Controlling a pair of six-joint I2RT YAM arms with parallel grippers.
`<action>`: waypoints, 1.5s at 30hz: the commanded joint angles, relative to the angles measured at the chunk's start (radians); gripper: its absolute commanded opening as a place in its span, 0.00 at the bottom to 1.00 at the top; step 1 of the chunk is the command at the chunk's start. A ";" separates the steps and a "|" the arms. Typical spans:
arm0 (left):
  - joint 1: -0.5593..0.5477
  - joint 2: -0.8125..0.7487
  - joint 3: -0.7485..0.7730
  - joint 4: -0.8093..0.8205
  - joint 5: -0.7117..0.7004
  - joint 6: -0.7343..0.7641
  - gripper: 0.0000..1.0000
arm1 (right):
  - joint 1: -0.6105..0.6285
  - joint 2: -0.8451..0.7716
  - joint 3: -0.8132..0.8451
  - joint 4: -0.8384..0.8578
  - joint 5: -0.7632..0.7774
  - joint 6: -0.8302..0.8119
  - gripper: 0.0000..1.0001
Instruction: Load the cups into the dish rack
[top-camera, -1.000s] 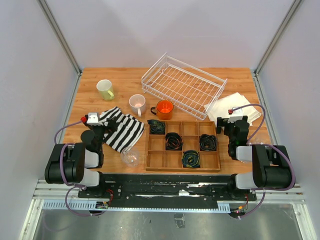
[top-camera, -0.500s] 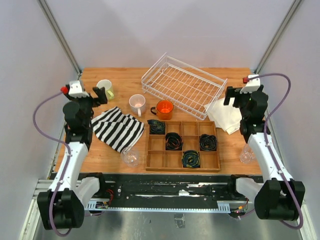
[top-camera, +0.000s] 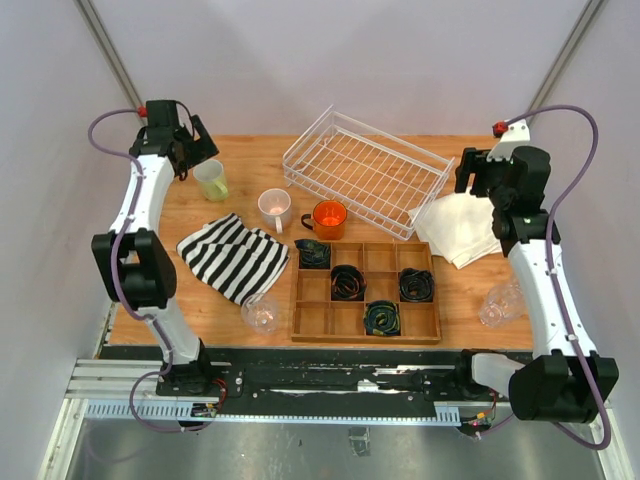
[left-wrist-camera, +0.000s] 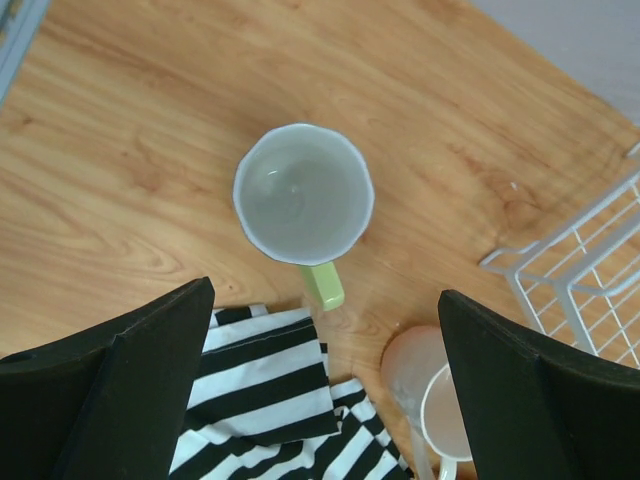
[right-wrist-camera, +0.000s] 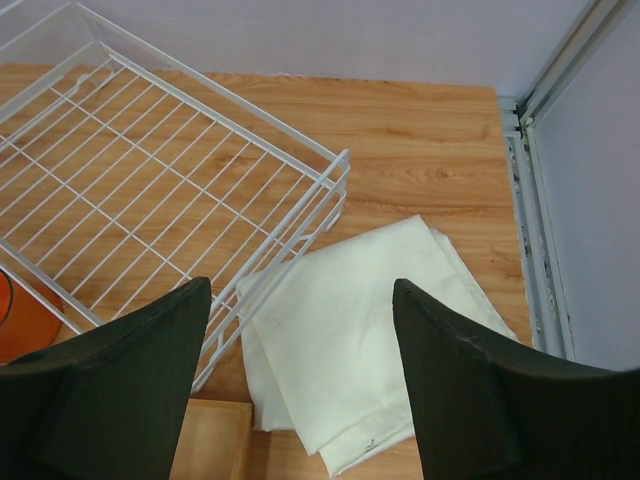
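White wire dish rack (top-camera: 365, 170) sits skewed at the far edge, centre to right. All cups visible are on the tabletop (top-camera: 250, 150), outside it.
- yellow-green mug (top-camera: 211, 180): far-left corner, upright, handle pointing at the striped cloth (top-camera: 235, 255)
- white-pink mug (top-camera: 274, 208) and orange mug (top-camera: 328, 217): side by side mid-tabletop, orange one just beside the rack's near wall
- clear tumbler (top-camera: 261, 315): near edge, just left of the wooden cable tray (top-camera: 365, 290)
- second clear tumbler (top-camera: 498, 303): right edge, toward the near corner

Left fingers (top-camera: 195, 155): spread wide, holding nothing, above the yellow-green mug.
Right fingers (top-camera: 490, 178): spread wide, holding nothing, above the folded white cloth (top-camera: 460, 225) by the rack's right corner.
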 joint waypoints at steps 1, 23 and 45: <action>0.039 0.073 0.133 -0.197 0.018 -0.085 1.00 | 0.013 0.017 0.083 -0.113 -0.045 0.079 0.73; 0.100 0.339 0.267 -0.245 0.040 -0.105 0.68 | 0.013 0.048 0.144 -0.157 -0.053 0.101 0.74; 0.100 0.400 0.291 -0.145 0.251 -0.132 0.00 | 0.015 0.143 0.261 -0.316 -0.305 0.146 0.65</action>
